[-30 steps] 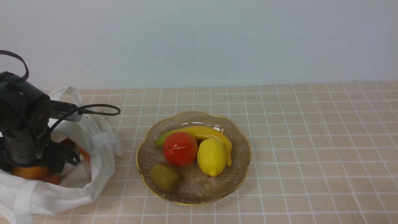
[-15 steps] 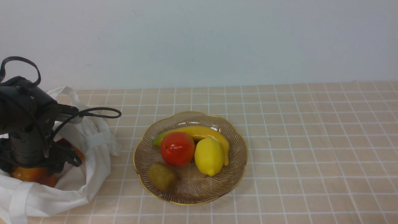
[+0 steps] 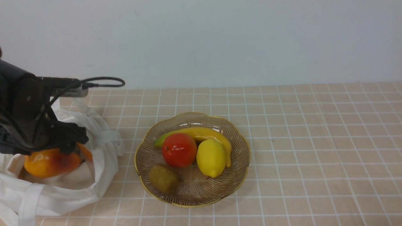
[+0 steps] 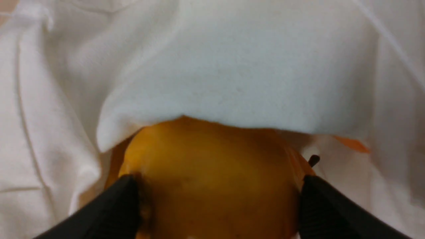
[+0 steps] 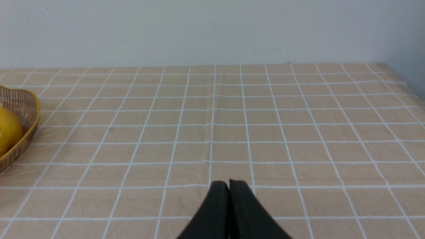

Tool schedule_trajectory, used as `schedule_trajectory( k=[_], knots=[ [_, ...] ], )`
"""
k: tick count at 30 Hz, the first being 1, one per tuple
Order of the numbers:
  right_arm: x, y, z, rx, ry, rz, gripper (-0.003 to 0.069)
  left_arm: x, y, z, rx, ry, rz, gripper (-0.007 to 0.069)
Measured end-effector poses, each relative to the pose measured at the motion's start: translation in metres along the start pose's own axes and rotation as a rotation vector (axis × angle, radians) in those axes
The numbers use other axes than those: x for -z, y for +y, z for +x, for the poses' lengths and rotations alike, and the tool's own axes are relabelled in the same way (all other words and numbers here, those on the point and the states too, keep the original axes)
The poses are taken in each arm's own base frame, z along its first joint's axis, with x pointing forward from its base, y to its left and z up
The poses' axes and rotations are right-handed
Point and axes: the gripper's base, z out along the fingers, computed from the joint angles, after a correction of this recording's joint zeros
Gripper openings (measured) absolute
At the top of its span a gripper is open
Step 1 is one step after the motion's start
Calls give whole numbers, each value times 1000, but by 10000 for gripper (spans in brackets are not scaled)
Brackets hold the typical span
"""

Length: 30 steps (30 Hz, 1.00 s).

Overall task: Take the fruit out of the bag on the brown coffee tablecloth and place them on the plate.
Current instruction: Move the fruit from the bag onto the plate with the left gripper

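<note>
The white cloth bag [image 3: 62, 194] lies slumped at the left of the brown checked tablecloth [image 3: 314, 141]. My left gripper [image 3: 50, 153] hangs over the bag's mouth, shut on a fist-sized orange-yellow fruit [image 3: 51, 163] with a red blush. In the left wrist view both black fingers [image 4: 123, 202] press the sides of this fruit [image 4: 212, 172], with bag cloth [image 4: 232, 66] behind it. A slender orange fruit [image 3: 85, 152] peeks out beside it. The ribbed glass plate [image 3: 234, 185] stands right of the bag. My right gripper [image 5: 228, 184] is shut and empty over bare cloth.
On the plate lie a banana [image 3: 207, 133], a red round fruit [image 3: 179, 150], a lemon [image 3: 211, 157] and a kiwi [image 3: 164, 178]. A black cable [image 3: 103, 82] loops off the left wrist. A pale wall stands behind the table. The plate's rim [image 5: 23, 99] shows in the right wrist view.
My left gripper has narrowed onto the orange-yellow fruit and risen, lifting it higher in the bag's mouth. The plate has shifted slightly left. The right gripper shows only now.
</note>
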Motion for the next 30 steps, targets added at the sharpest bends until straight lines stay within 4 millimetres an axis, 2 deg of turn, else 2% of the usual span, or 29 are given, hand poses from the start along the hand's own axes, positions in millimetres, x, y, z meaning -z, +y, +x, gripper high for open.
schedule_trajectory(
  k=[1,4,5,8,10,12,15,17,21,24,25,26,30],
  knots=[
    [0,0,0,0,0,0,-18,15,1,-1,16,-18,31,558],
    [0,0,0,0,0,0,-18,32,3,-1,20,-21,59,558],
    [0,0,0,0,0,0,-18,45,5,0,17,-12,74,558],
    [0,0,0,0,0,0,-18,60,7,0,15,-5,89,558],
    [0,0,0,0,0,0,-18,83,9,-3,4,-9,129,558],
    [0,0,0,0,0,0,-18,96,6,-6,-6,-19,165,558],
    [0,0,0,0,0,0,-18,114,-11,-11,-58,-55,259,558],
    [0,0,0,0,0,0,-18,120,-29,-12,-97,-78,335,558],
    [0,0,0,0,0,0,-18,109,-80,-14,-164,-95,462,558],
    [0,0,0,0,0,0,-18,83,-116,-16,-190,-68,497,558],
    [0,0,0,0,0,0,-18,82,-119,-16,-194,-71,501,558],
    [0,0,0,0,0,0,-18,68,-134,-15,-202,-50,503,558],
    [0,0,0,0,0,0,-18,52,-150,-13,-196,-28,507,558]
  ],
)
